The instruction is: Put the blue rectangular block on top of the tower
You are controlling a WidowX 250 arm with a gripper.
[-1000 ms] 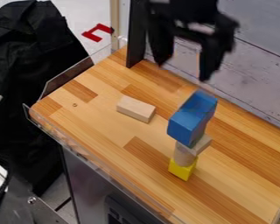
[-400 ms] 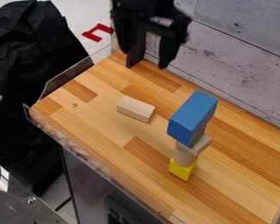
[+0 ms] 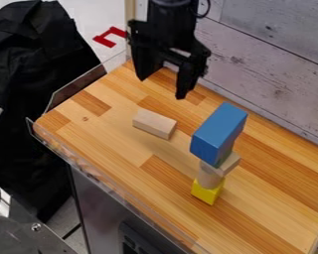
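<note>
The blue block (image 3: 218, 133) looks light, stiff; I'd pinch its long sides. Up top, the gripper (image 3: 162, 88) hangs open-fingered.

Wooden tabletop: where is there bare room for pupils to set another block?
The tabletop is bare right of the tower, as the camera sees it, and between the loose wooden block and the near left edge. It is crowded at the tower, topped by the blue block, and the gripper hangs over the back.

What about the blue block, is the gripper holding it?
No, the gripper hangs open, apart from the blue block atop the tower.
</note>
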